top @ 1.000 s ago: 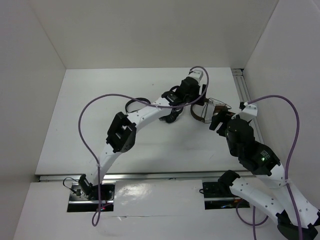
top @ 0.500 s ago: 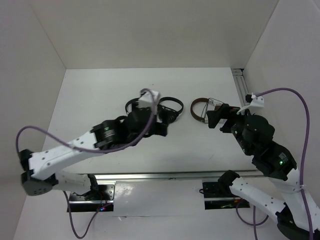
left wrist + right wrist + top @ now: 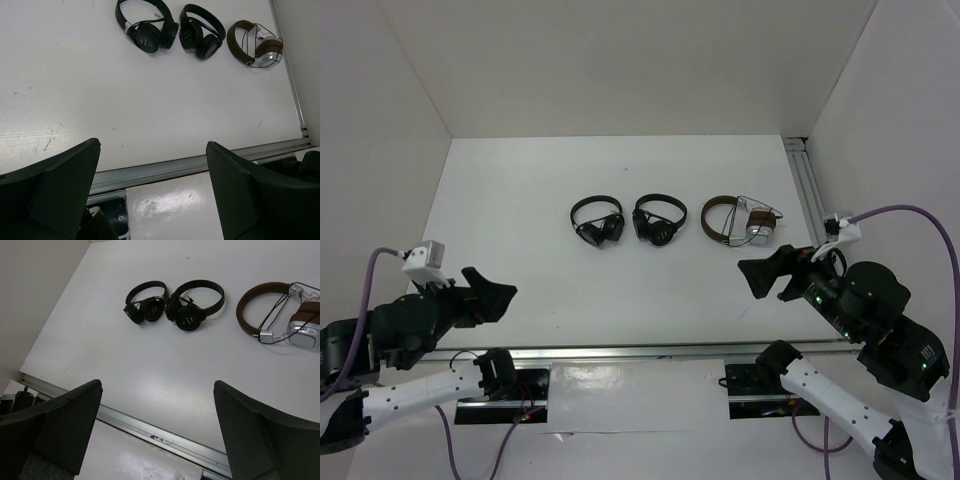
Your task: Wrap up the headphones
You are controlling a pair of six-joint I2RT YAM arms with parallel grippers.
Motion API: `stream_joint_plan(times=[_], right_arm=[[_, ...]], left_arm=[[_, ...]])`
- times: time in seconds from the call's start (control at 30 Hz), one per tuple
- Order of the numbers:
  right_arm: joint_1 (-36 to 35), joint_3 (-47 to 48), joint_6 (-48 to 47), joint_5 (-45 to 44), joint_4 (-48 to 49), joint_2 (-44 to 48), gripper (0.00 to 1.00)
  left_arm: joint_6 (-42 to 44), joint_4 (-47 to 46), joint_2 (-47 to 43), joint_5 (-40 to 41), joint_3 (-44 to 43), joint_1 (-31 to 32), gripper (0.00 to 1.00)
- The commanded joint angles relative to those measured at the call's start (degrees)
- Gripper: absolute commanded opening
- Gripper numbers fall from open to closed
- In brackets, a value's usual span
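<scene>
The headphones (image 3: 757, 230), with a brown headband, silver earcups and a thin black cable running across them, lie on the white table at the back right. They also show in the left wrist view (image 3: 267, 47) and the right wrist view (image 3: 302, 331). My left gripper (image 3: 492, 297) is open and empty at the near left, far from them; its jaws stand wide in the left wrist view (image 3: 152, 146). My right gripper (image 3: 767, 275) is open and empty, a little nearer than the headphones, with wide jaws in the right wrist view (image 3: 157, 385).
Two smaller black headphones (image 3: 598, 222) (image 3: 658, 219) lie in a row left of the brown pair. A metal rail (image 3: 620, 351) runs along the table's near edge, another (image 3: 805, 180) along the right side. White walls enclose the table.
The left arm has pulled back from beside the headphones to the near left. The right gripper has drawn back from the brown headphones toward the near edge. The headphones lie free.
</scene>
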State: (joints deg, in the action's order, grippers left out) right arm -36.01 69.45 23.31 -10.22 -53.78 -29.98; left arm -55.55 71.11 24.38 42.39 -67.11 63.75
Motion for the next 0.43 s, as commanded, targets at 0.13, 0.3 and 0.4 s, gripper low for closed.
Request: stream_joint_plan(times=[0.13,0.3,0.4], right_arm=[[0.41,-0.63,0.68,-0.5,-6.07,2.03,1.0],[0.41,0.42,0.68,-1.03,-6.6,2.03,1.0],[0.41,-0.27,0.68,-1.03,-6.6,1.5,1.0]], left_arm=[[-2.63,2.45,-7.33,-0.91,0.94,0.06,1.0],[-2.63,2.98,-3.29,-0.91,0.93,0.06,1.0],[-2.63,2.02,-1.89,-0.91,1.71,0.06,1.0]])
